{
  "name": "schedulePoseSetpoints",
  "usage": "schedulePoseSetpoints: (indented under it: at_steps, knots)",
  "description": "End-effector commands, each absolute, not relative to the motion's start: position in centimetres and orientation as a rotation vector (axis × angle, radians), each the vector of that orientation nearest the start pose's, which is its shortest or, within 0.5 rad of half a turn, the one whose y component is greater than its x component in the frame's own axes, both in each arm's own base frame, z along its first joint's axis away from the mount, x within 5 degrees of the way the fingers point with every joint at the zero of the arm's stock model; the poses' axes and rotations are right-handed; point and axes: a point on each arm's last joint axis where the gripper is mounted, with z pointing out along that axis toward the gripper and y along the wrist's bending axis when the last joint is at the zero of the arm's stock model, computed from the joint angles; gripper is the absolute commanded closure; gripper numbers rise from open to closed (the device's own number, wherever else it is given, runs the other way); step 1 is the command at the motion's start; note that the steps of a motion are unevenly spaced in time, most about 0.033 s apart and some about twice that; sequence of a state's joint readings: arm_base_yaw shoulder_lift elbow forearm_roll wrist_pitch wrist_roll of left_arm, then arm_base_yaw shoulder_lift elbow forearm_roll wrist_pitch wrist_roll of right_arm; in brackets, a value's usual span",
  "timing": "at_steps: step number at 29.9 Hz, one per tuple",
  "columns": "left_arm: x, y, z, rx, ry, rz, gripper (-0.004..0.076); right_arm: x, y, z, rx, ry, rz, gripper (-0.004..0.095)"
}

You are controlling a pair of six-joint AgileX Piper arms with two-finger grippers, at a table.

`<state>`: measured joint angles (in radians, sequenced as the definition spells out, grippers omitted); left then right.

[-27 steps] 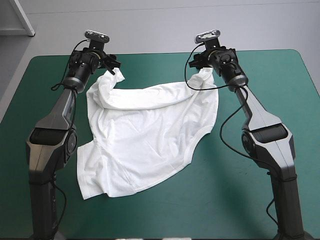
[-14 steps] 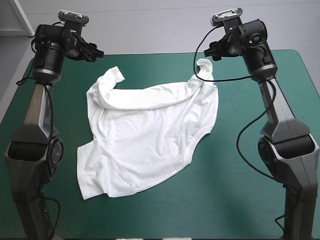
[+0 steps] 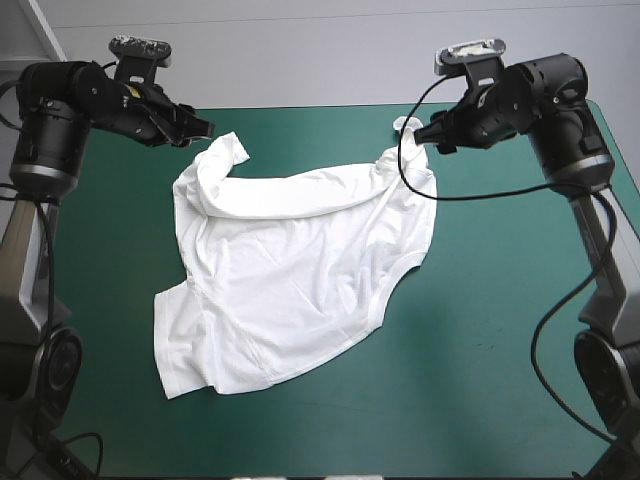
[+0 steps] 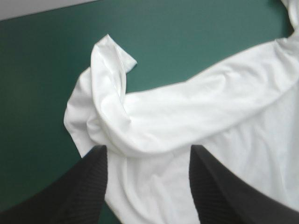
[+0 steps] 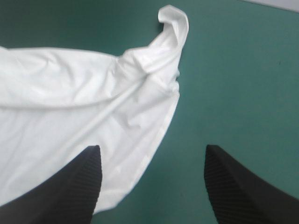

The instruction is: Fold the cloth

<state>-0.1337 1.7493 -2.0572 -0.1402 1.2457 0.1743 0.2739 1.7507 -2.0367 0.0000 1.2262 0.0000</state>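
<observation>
T-shirt (image 3: 300, 270) lies spread but rumpled at the centre of the table (image 3: 500, 350), its far edge rolled over and a peak of cloth at each far corner. Left gripper (image 3: 203, 128) is raised near the far-left peak, fingers apart, grasping nothing. Right gripper (image 3: 430, 135) is raised beside the far-right peak, likewise spread and empty.

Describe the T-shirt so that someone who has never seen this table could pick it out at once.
Start at the table with the teal-green cover. The T-shirt lies rumpled across its middle, its far edge rolled over, with a raised corner near the left claw and another near the right claw, both open. It is the only white, soft thing there.
</observation>
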Motion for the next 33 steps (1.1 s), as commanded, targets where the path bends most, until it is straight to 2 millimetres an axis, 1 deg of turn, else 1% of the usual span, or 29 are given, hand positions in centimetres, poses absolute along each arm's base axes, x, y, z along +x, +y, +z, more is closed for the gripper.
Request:
schedulePoseSetpoints:
  at_steps: [1,4,5,6,7,9,11,14,16,21,23,26,29,33]
  knots:
    - [32.0,-5.9,45.4,0.428,2.407,-0.180,0.0339,33.0,9.1,44.4,-0.358,2.372,0.112,0.0321]
    - [30.0,-5.6,43.3,0.445,2.487,-0.184,0.0339,32.2,8.8,42.2,-0.374,2.453,0.090,0.0321]
    - [29.2,-5.5,42.8,0.446,2.508,-0.186,0.0339,32.0,8.7,41.8,-0.380,2.467,0.080,0.0321]
    - [28.4,-5.4,41.8,0.448,2.543,-0.191,0.0339,32.1,8.7,41.0,-0.387,2.491,0.069,0.0321]
    - [27.6,-5.3,40.8,0.450,2.577,-0.202,0.0339,32.1,8.6,40.7,-0.389,2.503,0.060,0.0321]
    - [26.2,-5.3,38.7,0.453,2.651,-0.232,0.0339,32.3,8.7,40.0,-0.395,2.505,0.056,0.0321]
    - [24.9,-5.2,36.7,0.454,2.717,-0.252,0.0339,32.5,8.8,39.8,-0.408,2.478,0.054,0.0321]
    - [23.3,-5.3,34.5,0.474,2.773,-0.259,0.0339,32.8,8.8,40.0,-0.403,2.445,0.058,0.0321]
    - [22.6,-5.7,33.5,0.491,2.782,-0.269,0.0339,32.9,8.9,40.1,-0.399,2.428,0.066,0.0321]
    - [20.8,-7.9,29.5,0.554,2.867,-0.297,0.0339,33.5,9.1,39.4,-0.405,2.442,0.068,0.0321]
    - [20.2,-9.0,28.2,0.598,2.865,-0.304,0.0339,33.7,9.1,39.2,-0.406,2.449,0.067,0.0321]
    - [19.8,-10.3,26.9,0.607,2.831,-0.315,0.0339,33.8,9.2,38.9,-0.407,2.456,0.066,0.0321]
    - [19.4,-10.9,25.5,0.613,2.814,-0.315,0.0339,33.9,9.2,38.8,-0.408,2.459,0.066,0.0324]
    - [18.8,-10.7,23.7,0.605,2.860,-0.305,0.0339,33.8,9.2,38.8,-0.408,2.464,0.065,0.0324]
